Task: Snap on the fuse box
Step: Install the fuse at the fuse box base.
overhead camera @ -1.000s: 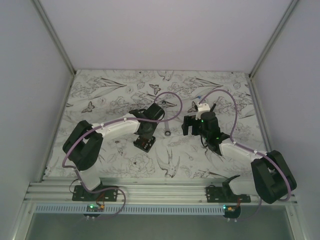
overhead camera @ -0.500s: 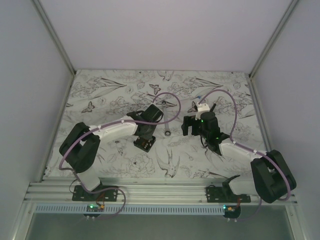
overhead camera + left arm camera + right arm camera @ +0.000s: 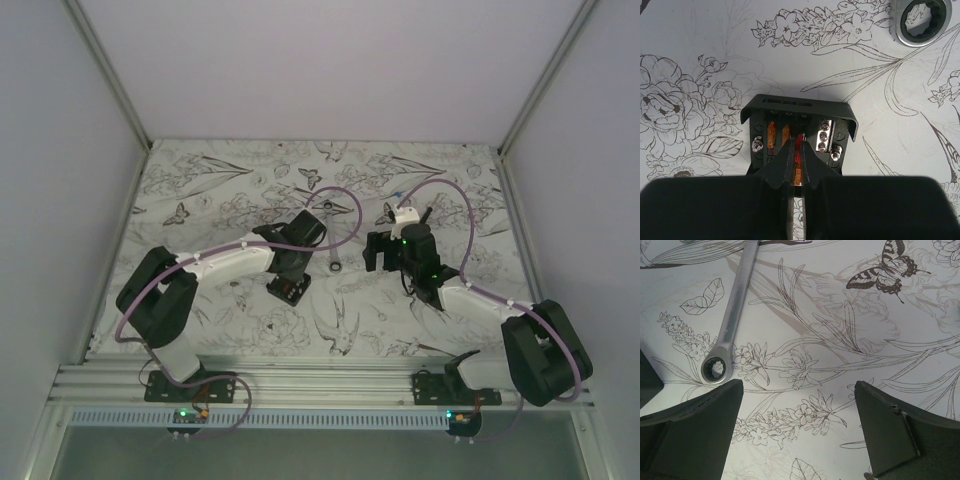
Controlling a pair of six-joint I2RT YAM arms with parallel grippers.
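The fuse box (image 3: 827,137) is a small black box on the flower-printed table, with orange fuses and silver screws showing. A black cover strip (image 3: 799,106) runs along its far edge. My left gripper (image 3: 797,146) is shut right over the box's middle row, and red and orange fuses show in the thin slit between its fingers. From above, the fuse box (image 3: 288,290) lies under my left gripper (image 3: 291,274). My right gripper (image 3: 799,385) hangs open over bare table, with nothing between its fingers (image 3: 695,425). It hovers right of the box (image 3: 380,260).
A silver ring wrench (image 3: 732,315) lies on the table between the two grippers. Its ring end (image 3: 918,20) sits just right of the fuse box, and shows small from above (image 3: 337,267). Grey walls close in the table on three sides.
The left arm's elbow has swung a little to the left while its gripper stays shut over the fuse box. The right arm has not moved.
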